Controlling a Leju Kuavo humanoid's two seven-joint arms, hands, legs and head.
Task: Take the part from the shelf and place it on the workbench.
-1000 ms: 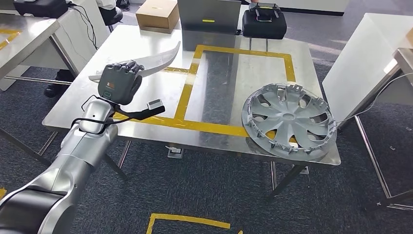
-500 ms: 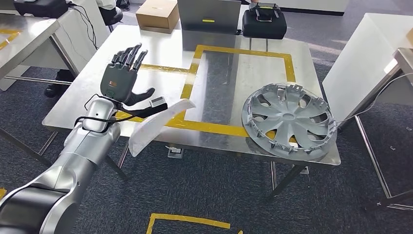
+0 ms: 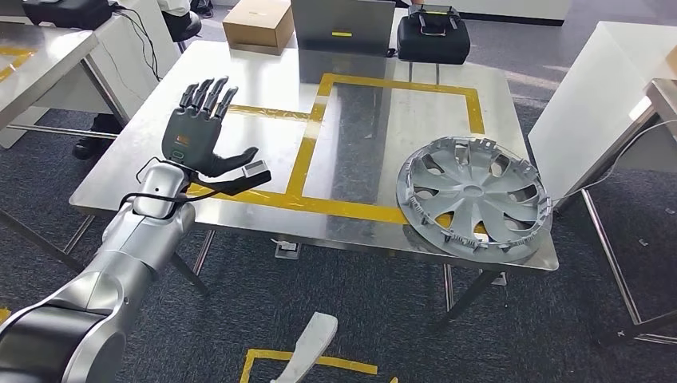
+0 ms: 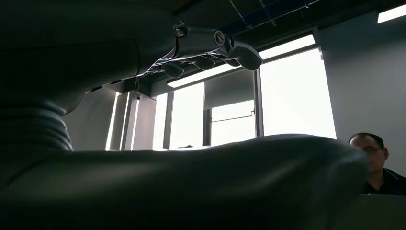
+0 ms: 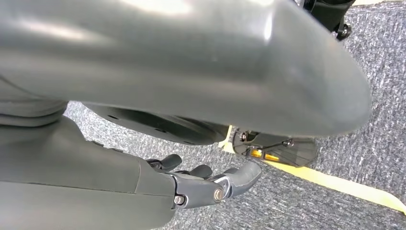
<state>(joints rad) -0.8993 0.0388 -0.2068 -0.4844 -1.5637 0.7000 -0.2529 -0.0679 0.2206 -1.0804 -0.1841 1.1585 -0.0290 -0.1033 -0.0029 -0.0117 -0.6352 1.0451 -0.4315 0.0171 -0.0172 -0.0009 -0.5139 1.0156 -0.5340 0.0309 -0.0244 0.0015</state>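
Since the earlier frames the part (image 3: 310, 349) had left the left hand (image 3: 199, 132), slid past the bench's near edge and landed on the grey carpet, while the hand had gone from a closed grip to empty, fingers spread and pointing away from the robot, thumb out to the side. In the head view the pale, curved part lay on the floor well short of the bench (image 3: 239, 152), its long axis running from its wider end, nearer the bench, back toward the robot, with its lower end cut off by the picture's edge; it crossed the yellow floor tape (image 3: 263, 359). The left hand hovered over the bench's near-left corner, beside the yellow tape rectangle (image 3: 351, 209) marked on the steel top. A silver wheel cover (image 3: 473, 199) lay flat at the near-right corner, its rim close to the bench's front edge and overlapping the tape line. Inside the rectangle the steel top was bare. The right hand (image 5: 206, 184) hung above the carpet with its fingers loosely curled and, as far as the dim wrist view allowed, nothing in them. A cardboard box (image 3: 258, 22) and a black case (image 3: 433, 38) stood past the far edge.
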